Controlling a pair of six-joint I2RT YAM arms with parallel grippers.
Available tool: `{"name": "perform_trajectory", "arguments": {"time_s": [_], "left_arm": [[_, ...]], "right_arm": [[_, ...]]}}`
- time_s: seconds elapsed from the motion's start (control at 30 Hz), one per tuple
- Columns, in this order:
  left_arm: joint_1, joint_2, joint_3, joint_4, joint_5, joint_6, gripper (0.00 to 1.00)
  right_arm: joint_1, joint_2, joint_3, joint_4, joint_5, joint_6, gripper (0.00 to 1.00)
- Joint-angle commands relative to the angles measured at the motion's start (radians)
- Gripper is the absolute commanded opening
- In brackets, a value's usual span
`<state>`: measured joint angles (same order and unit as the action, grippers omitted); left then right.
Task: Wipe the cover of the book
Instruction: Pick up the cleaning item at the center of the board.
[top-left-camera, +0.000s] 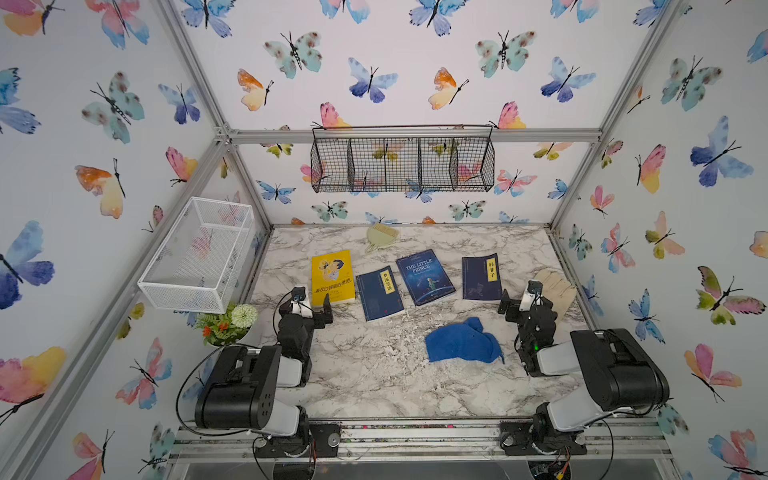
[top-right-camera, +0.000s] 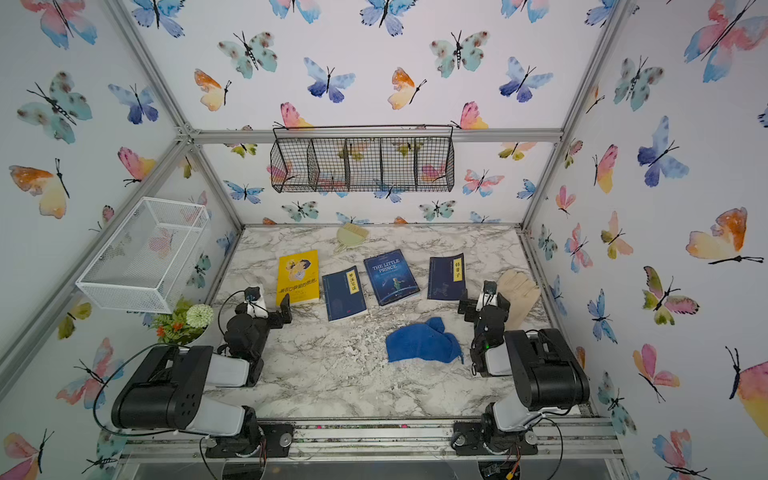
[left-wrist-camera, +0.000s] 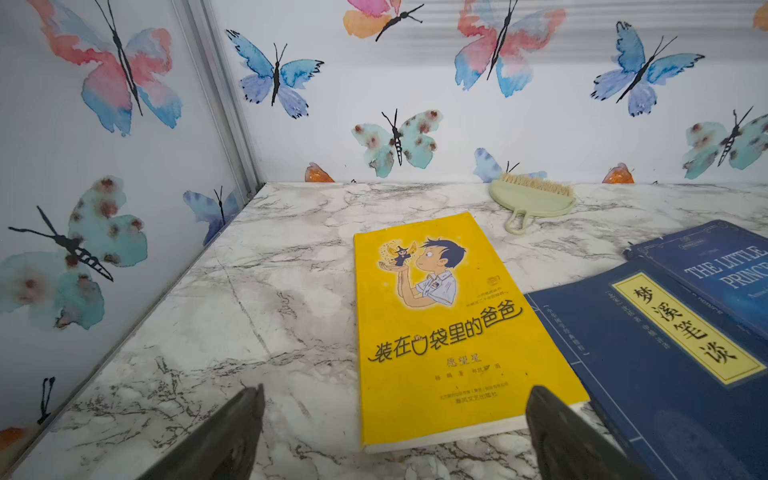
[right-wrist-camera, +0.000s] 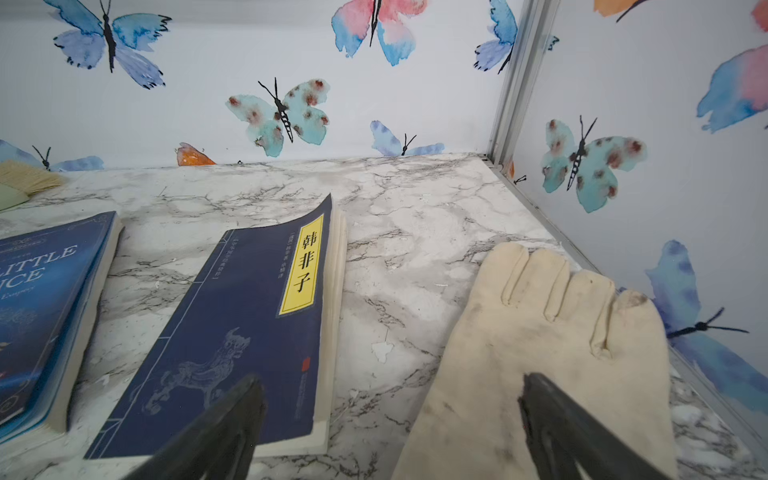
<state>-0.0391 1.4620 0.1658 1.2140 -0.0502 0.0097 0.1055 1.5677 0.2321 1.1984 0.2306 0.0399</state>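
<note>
Books: four lie flat in a row on the marble table (top-left-camera: 374, 386). The yellow book (top-left-camera: 333, 277) is leftmost, then the labelled navy book (top-left-camera: 380, 293), the Little Prince book (top-left-camera: 424, 276) and the second navy book (top-left-camera: 482, 277). The blue cloth (top-left-camera: 461, 341) is crumpled nearer the arms, apart from the books. The cream glove (top-left-camera: 555, 286) lies at the right edge and the green brush (top-left-camera: 382, 236) by the back wall. The left gripper (left-wrist-camera: 397, 392) is spread and empty at the yellow book's near edge. The right gripper (right-wrist-camera: 390, 379) is spread and empty between the second navy book and the glove.

bright even light, edges warped
</note>
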Motion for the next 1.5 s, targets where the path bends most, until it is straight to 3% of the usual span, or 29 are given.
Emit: {"name": "perform_trajectory", "arguments": {"time_s": [0.0,1.27,1.47], "left_arm": [[0.005,-0.007,0.002,0.017,0.005,-0.007,0.98],[0.004,-0.013,-0.007,0.025,0.004,0.001,0.98],[0.004,-0.084,-0.025,0.008,0.012,0.006,0.98]], "right_arm": [[-0.003,0.014,0.018,0.017,-0.004,-0.006,0.98],[-0.002,0.014,0.017,0.021,-0.005,-0.008,0.98],[0.006,-0.033,-0.058,0.136,-0.013,-0.03,0.98]]}}
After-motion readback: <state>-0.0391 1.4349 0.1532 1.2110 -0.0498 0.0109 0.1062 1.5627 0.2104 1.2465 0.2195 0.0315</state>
